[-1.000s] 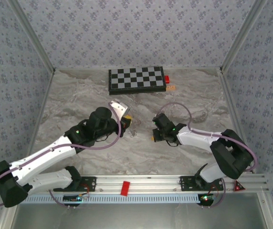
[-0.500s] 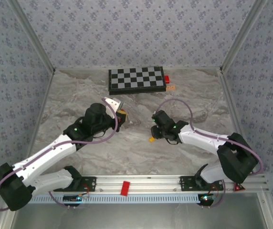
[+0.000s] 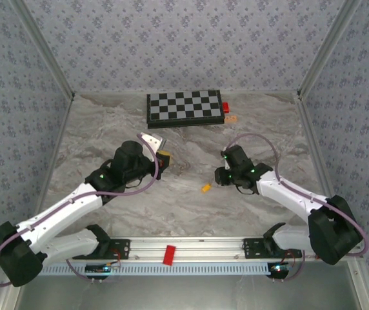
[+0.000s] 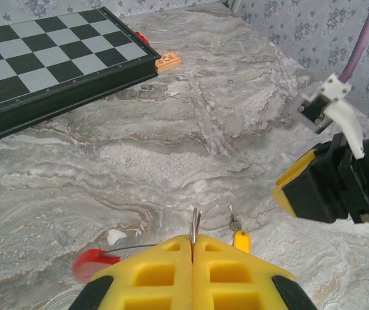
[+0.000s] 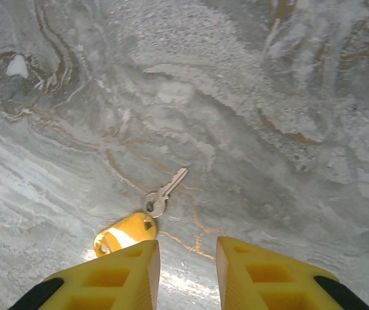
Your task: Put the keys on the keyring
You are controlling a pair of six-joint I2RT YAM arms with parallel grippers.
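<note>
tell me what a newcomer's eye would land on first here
The black-and-white chessboard at the far edge of the table stands out, then the two arms reaching toward each other mid-table. Between them a small key with a yellow tag lies on the marble, just ahead of the open right gripper. The left gripper is shut on the thin keyring, whose red section looks blurred.

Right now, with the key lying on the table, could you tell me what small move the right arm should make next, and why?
Probably lower the right gripper onto the key and close on its yellow tag. Its jaws stand open over the key, which lies flat on the marble table, while the left gripper is shut on the keyring.
</note>
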